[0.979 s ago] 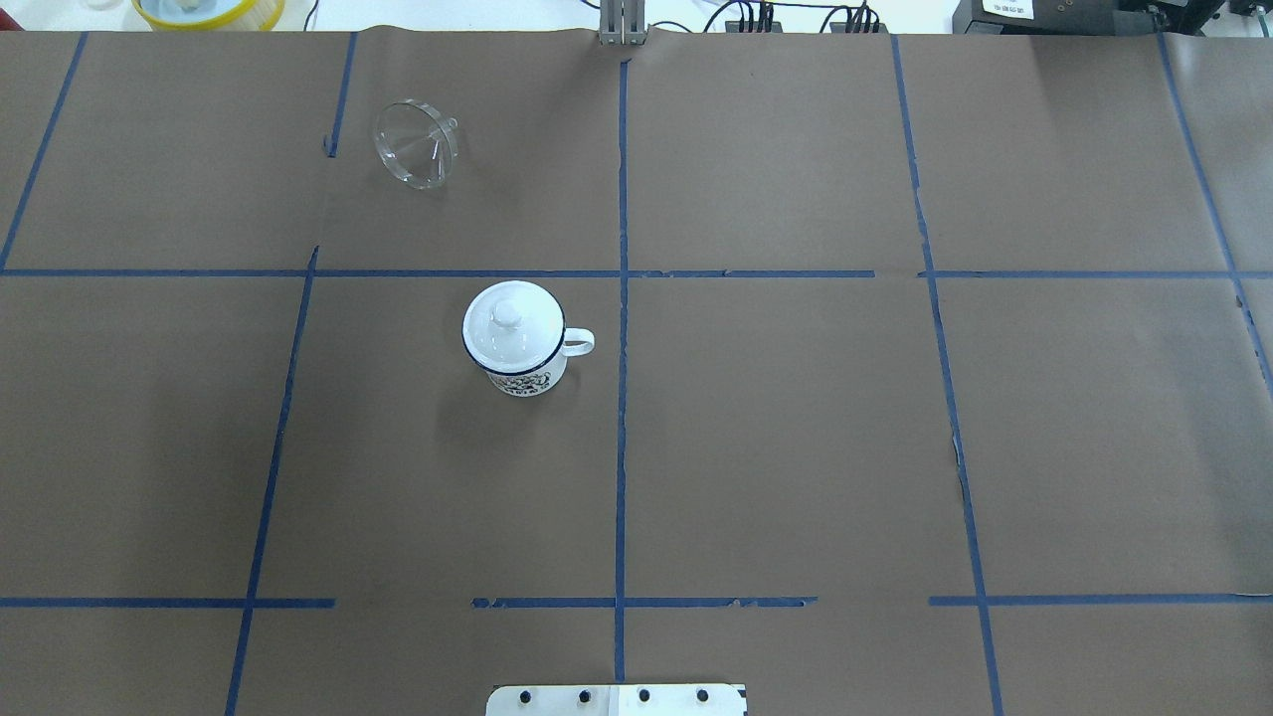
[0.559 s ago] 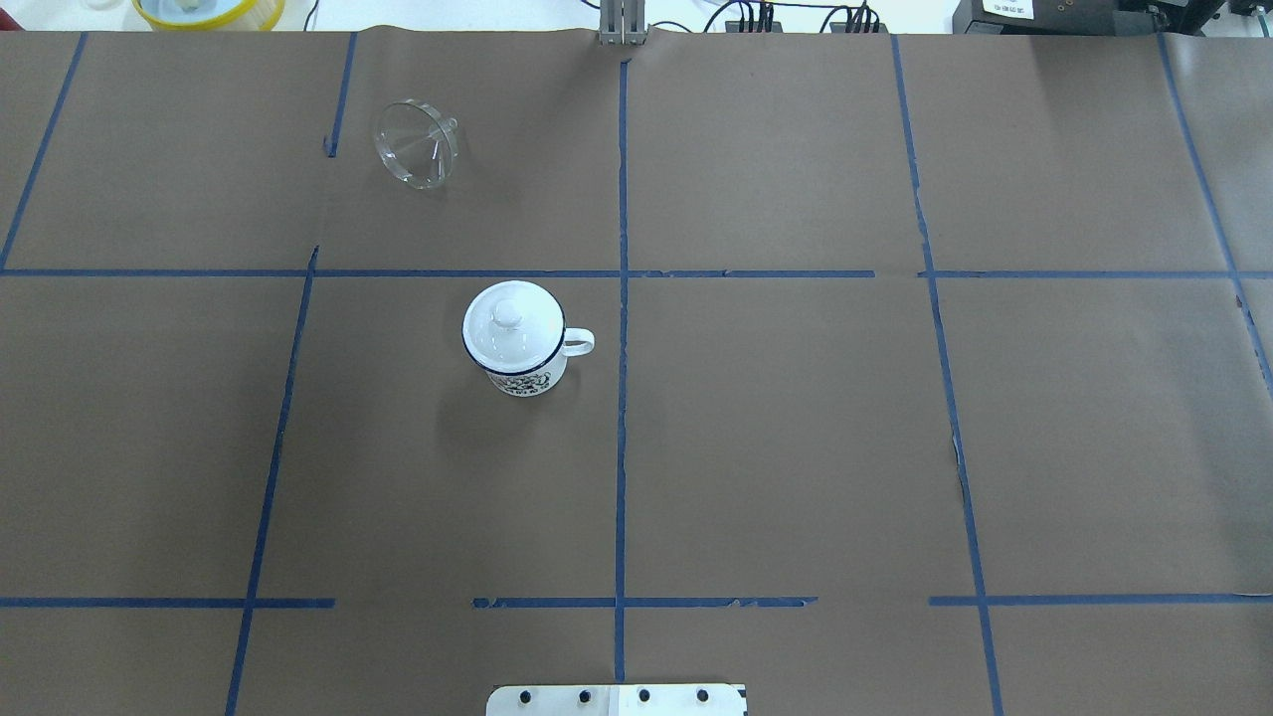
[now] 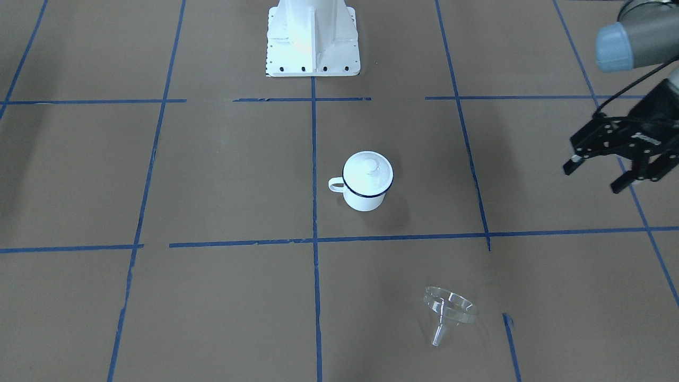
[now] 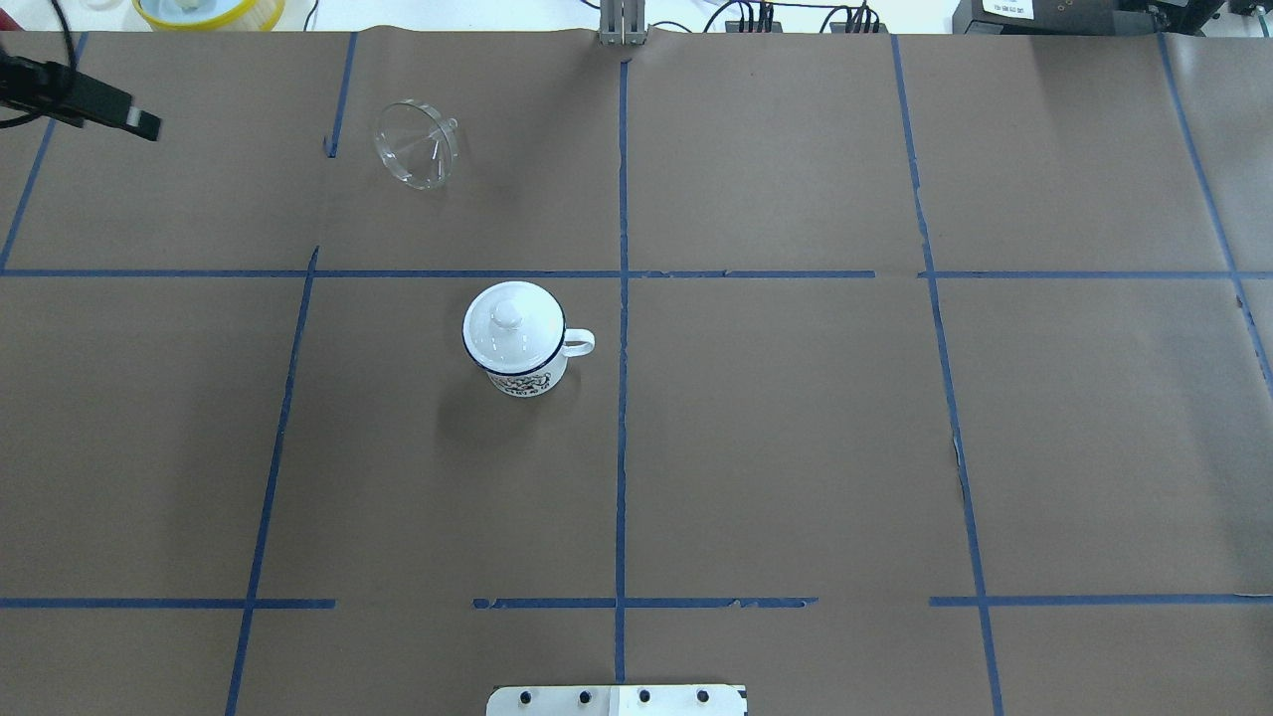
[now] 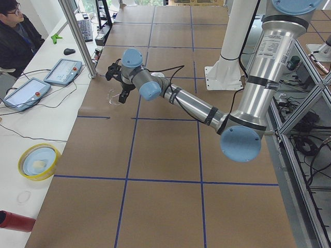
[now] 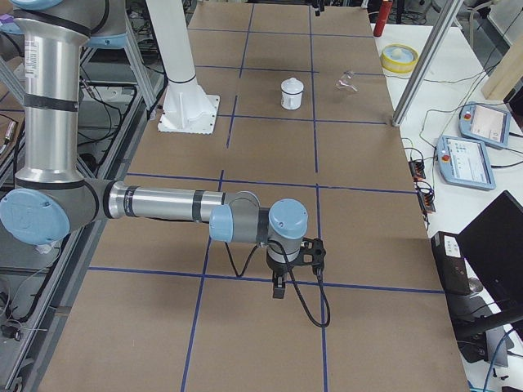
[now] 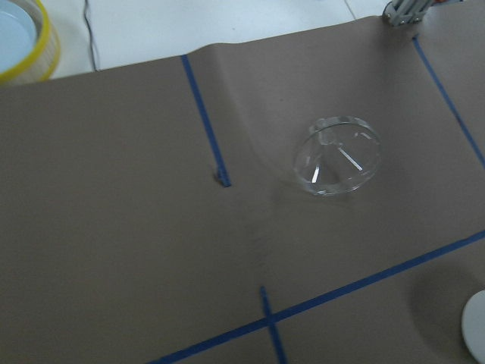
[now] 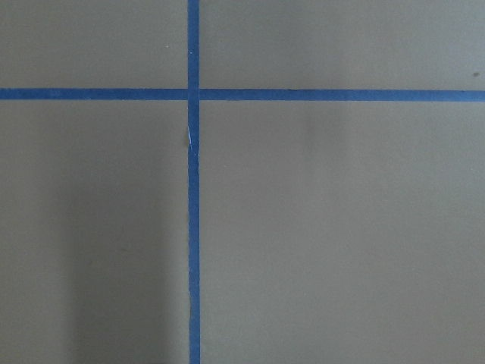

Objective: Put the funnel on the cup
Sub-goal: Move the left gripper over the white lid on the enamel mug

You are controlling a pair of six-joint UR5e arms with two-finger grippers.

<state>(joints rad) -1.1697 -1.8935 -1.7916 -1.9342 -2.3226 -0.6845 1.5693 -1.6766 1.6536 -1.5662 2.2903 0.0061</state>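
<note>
Table point(image 4: 796, 447) covered in brown paper, ruled into squares by blue tape point(image 4: 622, 447); white bench along its far edge, with a seated person point(image 5: 15, 31), two pendants point(image 5: 66, 71) and a yellow-rimmed dish point(image 5: 37, 161); left arm point(image 5: 248, 103) reached across to the far left squares, its gripper point(image 3: 591, 179) spread wide, empty, above the paper and apart from the funnel; right gripper point(image 6: 282, 282) hung low over a tape crossing, fully open; cup point(image 4: 522, 378) upright left of the centre line, handle toward that line, capped by a knobbed lid point(image 4: 508, 313); funnel point(image 4: 416, 144) lay on its side in the next square beyond the cup, well apart from it.
</note>
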